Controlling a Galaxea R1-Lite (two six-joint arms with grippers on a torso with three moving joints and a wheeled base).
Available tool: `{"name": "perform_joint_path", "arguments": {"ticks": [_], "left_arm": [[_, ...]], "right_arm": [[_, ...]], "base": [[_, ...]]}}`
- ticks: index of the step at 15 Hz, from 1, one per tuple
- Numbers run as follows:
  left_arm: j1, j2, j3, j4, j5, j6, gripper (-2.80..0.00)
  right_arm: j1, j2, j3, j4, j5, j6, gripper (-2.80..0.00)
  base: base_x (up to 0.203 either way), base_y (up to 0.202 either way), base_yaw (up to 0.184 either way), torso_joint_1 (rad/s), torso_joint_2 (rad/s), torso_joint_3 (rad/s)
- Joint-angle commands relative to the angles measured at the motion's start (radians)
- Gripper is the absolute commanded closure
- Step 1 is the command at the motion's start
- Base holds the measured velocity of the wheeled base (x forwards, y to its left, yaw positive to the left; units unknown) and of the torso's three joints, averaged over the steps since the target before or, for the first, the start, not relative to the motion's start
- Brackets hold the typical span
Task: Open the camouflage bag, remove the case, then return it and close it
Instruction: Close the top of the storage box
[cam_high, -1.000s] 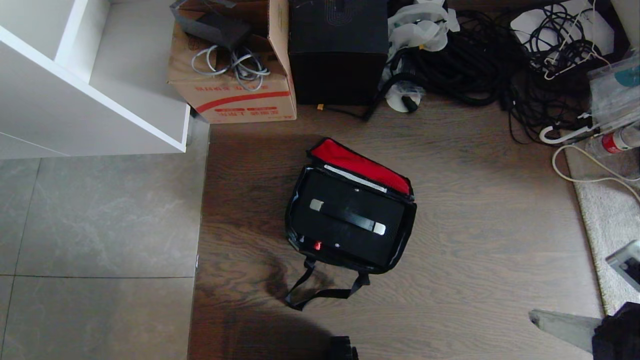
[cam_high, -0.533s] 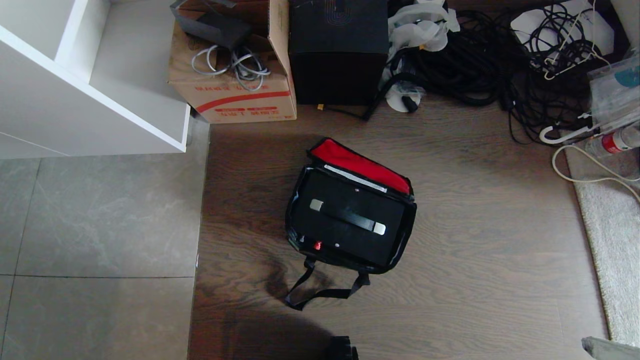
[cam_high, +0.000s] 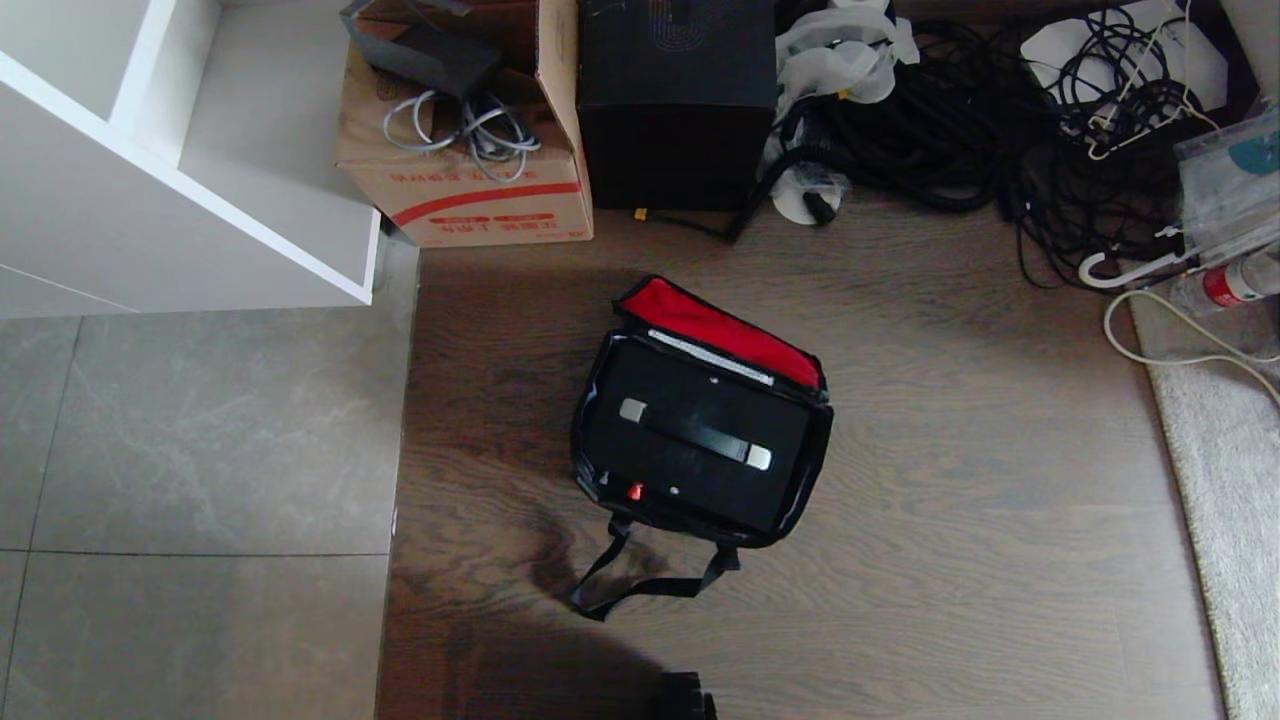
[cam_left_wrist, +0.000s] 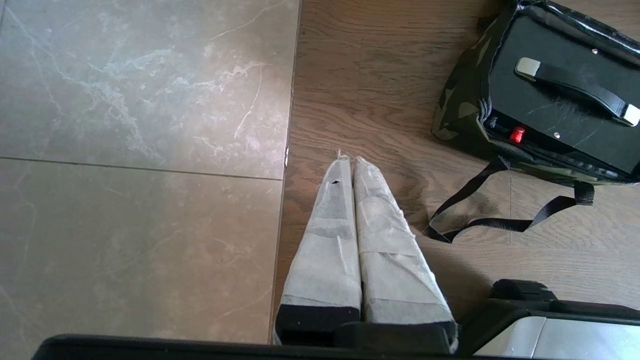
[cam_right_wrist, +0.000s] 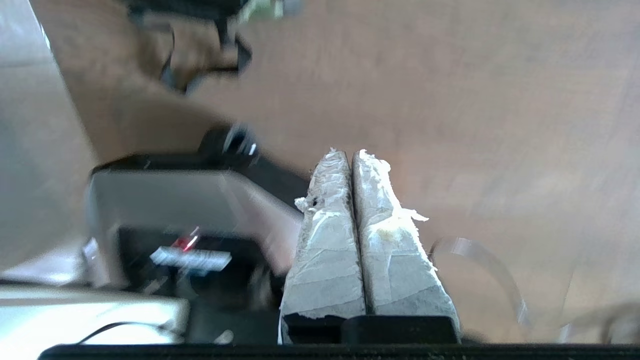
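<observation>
the case (cam_high: 695, 445) sits inside the open camouflage bag (cam_left_wrist: 457, 112), well apart from both pressed-together, empty fingers (cam_left_wrist: 370, 200).

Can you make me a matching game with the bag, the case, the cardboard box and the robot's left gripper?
Things:
1. camouflage bag
2. case
3. cardboard box
4. left gripper

States:
A. holds grey cables
B. shut, above the wooden floor
C. lid open, red lining showing
D. lying inside the bag

Pairs: 1-C, 2-D, 3-A, 4-B
</observation>
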Motion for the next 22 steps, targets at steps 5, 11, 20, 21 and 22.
{"name": "perform_joint_path", "arguments": {"ticks": [5,11,20,21,22], "left_arm": [[0.000,0.000,0.009,-0.001,0.000,-0.001,0.00],[0.000,0.000,0.009,-0.001,0.000,-0.001,0.00],[0.000,0.000,0.009,-0.001,0.000,-0.001,0.00],[0.000,0.000,0.009,-0.001,0.000,-0.001,0.00],[0.000,0.000,0.009,-0.001,0.000,-0.001,0.00]], "right_arm": [[-0.033,-0.224,0.308,-0.304,-0.120,-0.219,0.00],[-0.052,-0.436,0.308,-0.297,-0.124,-0.198,0.00],[-0.056,-0.439,0.308,-0.296,-0.131,-0.136,0.00],[-0.056,-0.439,0.308,-0.296,-0.131,-0.136,0.00],[-0.056,-0.440,0.308,-0.296,-0.131,-0.136,0.00]], "base": [[0.000,0.000,0.000,0.000,0.00,0.000],[0.000,0.000,0.000,0.000,0.00,0.000],[0.000,0.000,0.000,0.000,0.00,0.000],[0.000,0.000,0.000,0.000,0.00,0.000],[0.000,0.000,0.000,0.000,0.00,0.000]]}}
